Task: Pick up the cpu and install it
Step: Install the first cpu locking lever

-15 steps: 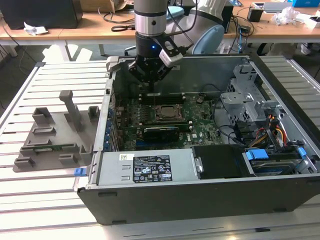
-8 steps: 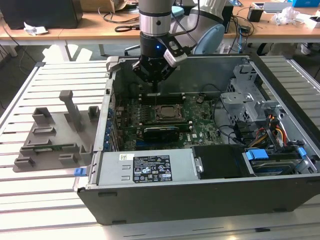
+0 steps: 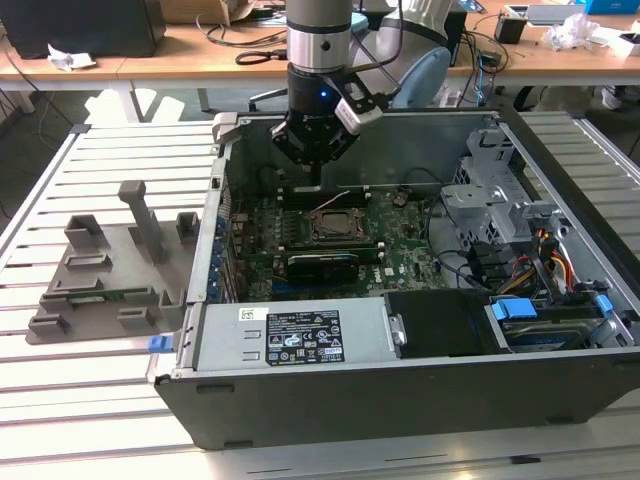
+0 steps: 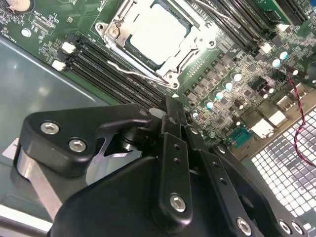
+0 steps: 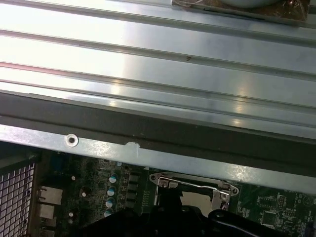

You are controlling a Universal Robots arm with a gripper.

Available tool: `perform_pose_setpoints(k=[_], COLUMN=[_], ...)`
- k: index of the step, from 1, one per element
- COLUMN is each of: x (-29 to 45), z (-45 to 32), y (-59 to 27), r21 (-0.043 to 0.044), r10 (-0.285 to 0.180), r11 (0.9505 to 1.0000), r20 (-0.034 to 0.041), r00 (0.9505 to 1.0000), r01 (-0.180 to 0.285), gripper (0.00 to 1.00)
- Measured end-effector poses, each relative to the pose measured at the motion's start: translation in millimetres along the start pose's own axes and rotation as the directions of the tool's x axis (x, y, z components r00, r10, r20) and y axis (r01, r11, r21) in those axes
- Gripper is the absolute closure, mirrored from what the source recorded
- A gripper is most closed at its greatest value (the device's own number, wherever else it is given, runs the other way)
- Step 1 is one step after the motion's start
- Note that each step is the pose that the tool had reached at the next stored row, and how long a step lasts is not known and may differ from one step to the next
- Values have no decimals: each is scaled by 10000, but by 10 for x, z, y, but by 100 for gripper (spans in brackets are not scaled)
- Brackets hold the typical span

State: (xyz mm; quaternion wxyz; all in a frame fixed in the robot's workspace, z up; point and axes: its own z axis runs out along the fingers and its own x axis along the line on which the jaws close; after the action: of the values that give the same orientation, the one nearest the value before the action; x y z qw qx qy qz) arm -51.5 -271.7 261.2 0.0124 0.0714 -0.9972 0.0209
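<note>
On the exterior view's left, a grey plastic holder tray [image 3: 105, 275] lies on the slatted metal table [image 3: 60, 390], just beside the open computer case [image 3: 400, 300]; I see no chip in its slots, but they are too small to be sure. Going toward the right, the green motherboard [image 3: 400, 250] lies flat on the case floor, and near its middle is the socket with a metal frame [image 3: 330, 226]. In the second wrist view the cpu [image 4: 159, 32] lies inside this frame [image 4: 170, 74], its pale silver top plate facing up and its edges parallel to the frame sides, so it looks already seated, although I judge this only from how flat it sits. The thin wire lever [image 4: 133, 71] is raised, sticking out at an angle from the frame. The gripper [image 3: 312, 175] hangs above the far part of the board, close to the back wall of the case, and the cpu is below it and a little nearer to the camera; being square, it has no long axis. In the second wrist view the fingers [image 4: 170, 148] are together, with nothing between them, and they touch nothing. Farther right are the drive cage [image 3: 490, 180] and the coloured cables [image 3: 545, 255], well apart from the gripper.
</note>
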Motion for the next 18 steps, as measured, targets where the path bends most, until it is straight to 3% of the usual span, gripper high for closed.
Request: perform_pose_setpoints(k=[3,7,11,16,18], x=[0,3,11,2,1], z=[8,23,54,92,95], y=[-1,-23,-91,-120,-120], r21=[-20,-291,-341,-690,-743], r10=[417,650,683,694,694], r11=[9991,9975,9971,9952,9948], r20=[-18,-3,-3,19,22], r00=[9991,9979,9977,9976,9976], r01=[-417,-650,-682,-691,-690], gripper=[89,89,89,89,89])
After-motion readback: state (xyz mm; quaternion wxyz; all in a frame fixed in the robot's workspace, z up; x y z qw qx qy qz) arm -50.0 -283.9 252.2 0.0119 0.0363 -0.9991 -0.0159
